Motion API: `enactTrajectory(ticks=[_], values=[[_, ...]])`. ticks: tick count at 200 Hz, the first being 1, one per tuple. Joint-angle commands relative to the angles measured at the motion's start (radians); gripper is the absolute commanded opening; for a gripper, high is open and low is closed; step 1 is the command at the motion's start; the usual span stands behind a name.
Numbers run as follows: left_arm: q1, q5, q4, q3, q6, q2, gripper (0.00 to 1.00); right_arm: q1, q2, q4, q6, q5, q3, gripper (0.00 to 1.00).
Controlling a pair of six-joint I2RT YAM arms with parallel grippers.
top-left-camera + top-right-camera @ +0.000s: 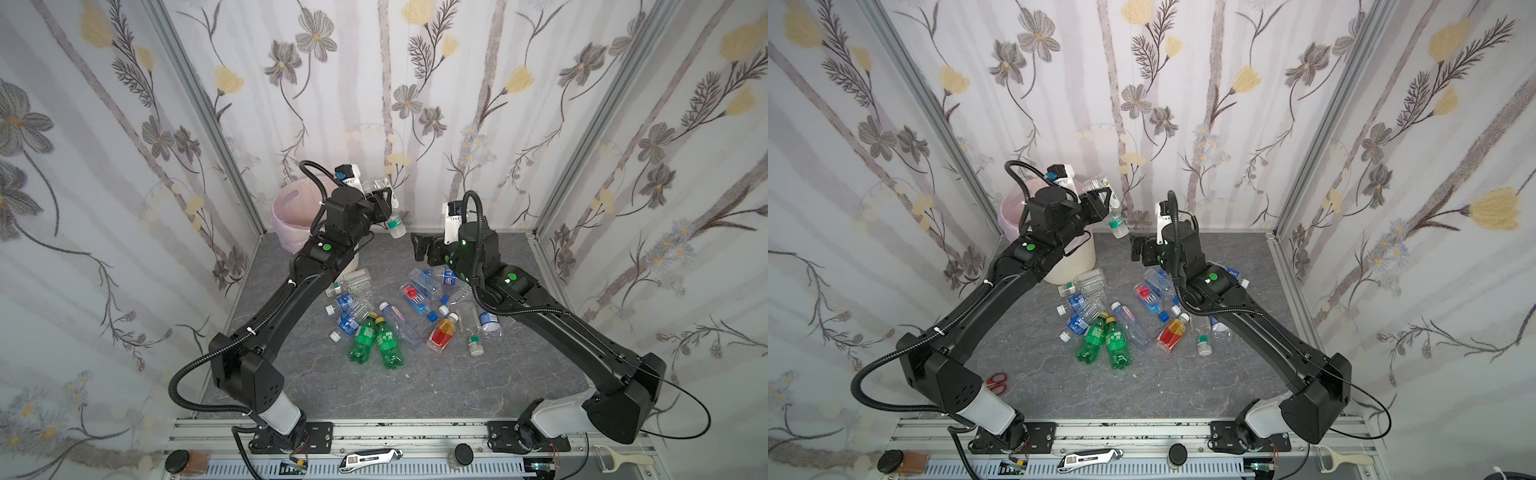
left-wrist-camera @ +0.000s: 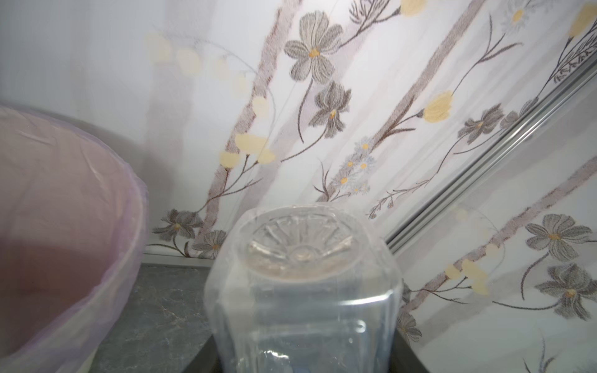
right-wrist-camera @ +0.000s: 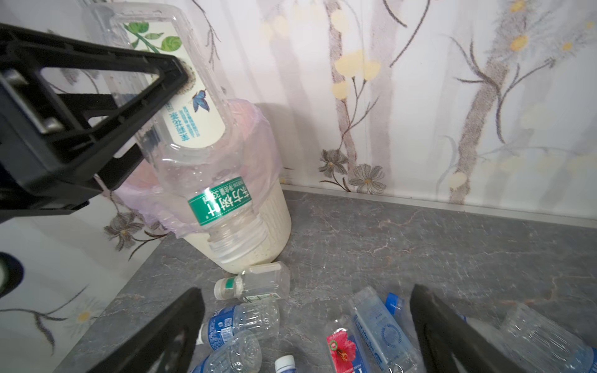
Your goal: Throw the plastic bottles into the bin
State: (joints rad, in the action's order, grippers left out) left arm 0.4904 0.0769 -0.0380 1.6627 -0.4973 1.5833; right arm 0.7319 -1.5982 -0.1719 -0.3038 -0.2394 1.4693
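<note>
My left gripper (image 1: pixel 384 201) (image 1: pixel 1100 201) is shut on a clear plastic bottle (image 1: pixel 395 224) (image 1: pixel 1116 222) (image 3: pixel 193 129) with a white and green label. It hangs neck down in the air, just right of the bin (image 1: pixel 286 208) (image 1: pixel 1071 266) (image 3: pixel 277 210). In the left wrist view the bottle's base (image 2: pixel 300 258) faces me beside the pink-lined bin rim (image 2: pixel 97 181). My right gripper (image 1: pixel 417 247) (image 1: pixel 1136 249) (image 3: pixel 307 329) stands open and empty, just right of that bottle. Several bottles lie below: two green (image 1: pixel 365 336), one orange-red (image 1: pixel 444 332), one blue-liquid (image 1: pixel 415 301).
Flowered curtain walls close in the grey floor (image 1: pixel 415 386) on three sides. Red scissors (image 1: pixel 996 382) lie by the left arm's base. On the front rail are a utility knife (image 1: pixel 370 457), a peeler (image 1: pixel 619 459) and small jars (image 1: pixel 183 461).
</note>
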Motion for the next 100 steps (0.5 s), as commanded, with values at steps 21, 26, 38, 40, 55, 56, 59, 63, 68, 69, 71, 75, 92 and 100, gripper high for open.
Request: enactTrajectory(ticks=[21, 26, 38, 40, 55, 56, 59, 63, 68, 69, 71, 75, 92, 100], values=[[-0.069, 0.122, 0.006, 0.029, 0.087, -0.075, 0.44, 0.063, -0.107, 0.035, 0.083, 0.020, 0.160, 1.00], [-0.079, 0.127, 0.006, 0.033, 0.097, -0.080, 0.44, 0.068, -0.118, 0.038, 0.088, 0.024, 0.180, 1.00], [-0.102, 0.142, 0.006, 0.044, 0.115, -0.092, 0.44, 0.078, -0.146, 0.044, 0.102, 0.036, 0.223, 1.00], [-0.106, 0.142, 0.006, 0.046, 0.118, -0.093, 0.44, 0.080, -0.150, 0.045, 0.105, 0.039, 0.230, 1.00], [-0.136, 0.152, 0.006, 0.060, 0.136, -0.106, 0.44, 0.082, -0.181, 0.043, 0.124, 0.049, 0.291, 1.00], [-0.138, 0.153, 0.006, 0.061, 0.137, -0.106, 0.44, 0.082, -0.184, 0.043, 0.126, 0.050, 0.294, 1.00], [-0.145, 0.154, 0.006, 0.065, 0.139, -0.108, 0.44, 0.082, -0.188, 0.042, 0.129, 0.052, 0.307, 1.00], [-0.152, 0.156, 0.006, 0.069, 0.142, -0.111, 0.44, 0.097, -0.196, 0.042, 0.134, 0.055, 0.321, 1.00], [-0.162, 0.159, 0.007, 0.074, 0.146, -0.113, 0.44, 0.113, -0.203, 0.041, 0.140, 0.058, 0.338, 1.00], [-0.163, 0.159, 0.006, 0.076, 0.147, -0.114, 0.44, 0.114, -0.204, 0.041, 0.140, 0.058, 0.341, 1.00], [-0.167, 0.160, 0.006, 0.079, 0.149, -0.116, 0.44, 0.116, -0.208, 0.042, 0.143, 0.059, 0.347, 1.00], [-0.174, 0.161, 0.006, 0.087, 0.154, -0.118, 0.44, 0.116, -0.212, 0.042, 0.146, 0.060, 0.359, 1.00], [-0.194, 0.176, 0.006, 0.124, 0.186, -0.120, 0.44, 0.122, -0.224, 0.050, 0.156, 0.069, 0.390, 1.00], [-0.199, 0.182, 0.007, 0.145, 0.199, -0.122, 0.44, 0.123, -0.226, 0.056, 0.157, 0.069, 0.395, 1.00]])
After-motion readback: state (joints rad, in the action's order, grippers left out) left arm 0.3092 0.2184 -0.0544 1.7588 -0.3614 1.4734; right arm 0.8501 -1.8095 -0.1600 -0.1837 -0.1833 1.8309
